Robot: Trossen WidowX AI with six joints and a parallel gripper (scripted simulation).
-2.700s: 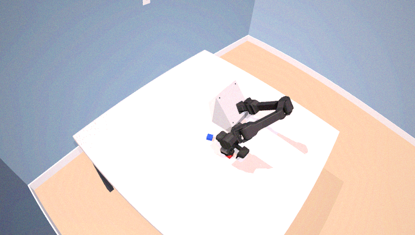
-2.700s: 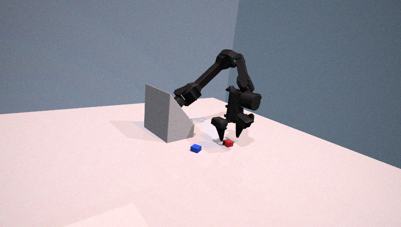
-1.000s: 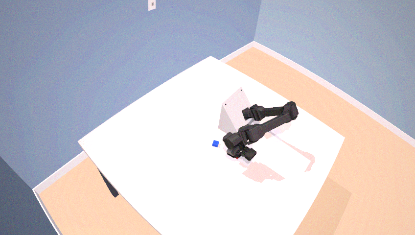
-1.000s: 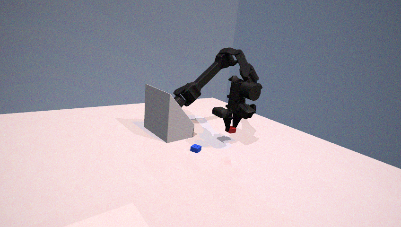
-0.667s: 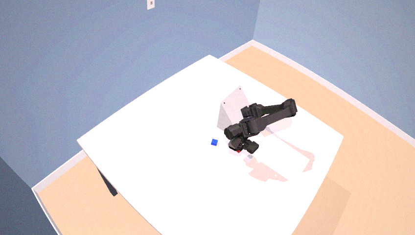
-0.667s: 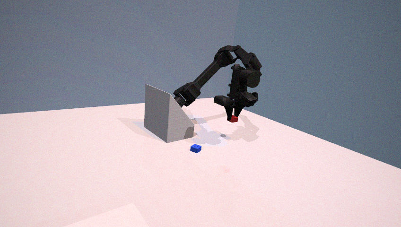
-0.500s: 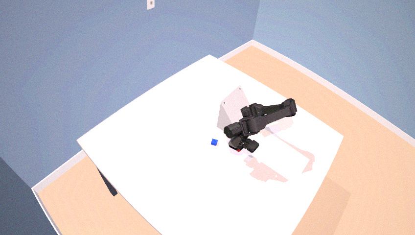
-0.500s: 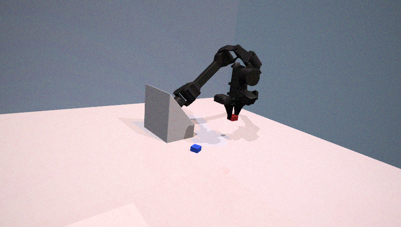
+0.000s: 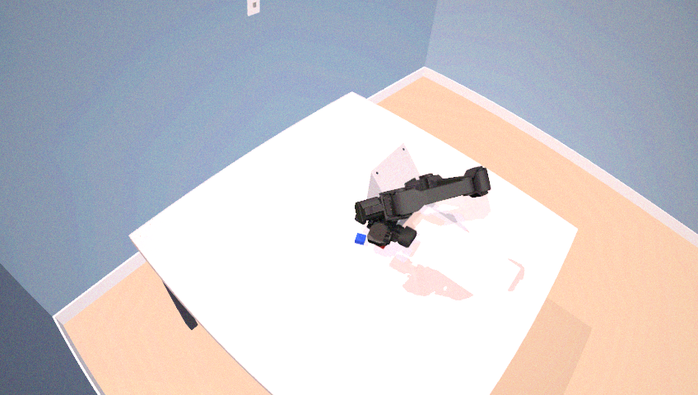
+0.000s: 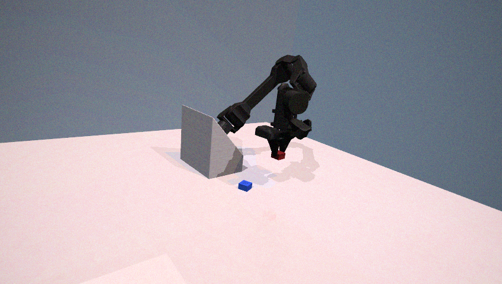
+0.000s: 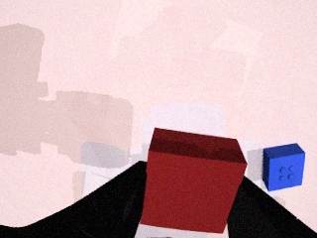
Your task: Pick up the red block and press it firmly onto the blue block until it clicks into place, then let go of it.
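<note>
My claw (image 9: pixel 382 244) (image 10: pixel 279 151) (image 11: pixel 189 178): closed on the red block, one finger against each side.
Red block (image 9: pixel 383 246) (image 10: pixel 279 155) (image 11: pixel 193 190): up in my grip, above the table (image 9: pixel 294 293) (image 10: pixel 141 218) (image 11: pixel 198 55).
Blue block (image 9: pixel 360 239) (image 10: pixel 245 186) (image 11: pixel 283 169): on the table, studs up, off to the right of the red one in my wrist view, apart from it.
Next carry: I judge it sideways toward the blue block, then squaring the red one's edges to it before pressing down.

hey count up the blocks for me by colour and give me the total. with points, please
Red: 1, the red block (image 9: pixel 383 247) (image 10: pixel 280 155) (image 11: pixel 191 190), held in the gripper (image 10: pixel 279 153) (image 11: pixel 189 178)
Blue: 1, the blue block (image 9: pixel 360 239) (image 10: pixel 244 186) (image 11: pixel 284 169), on the table (image 9: pixel 274 254) (image 10: pixel 317 225) (image 11: pixel 188 30)
Total: 2
</note>
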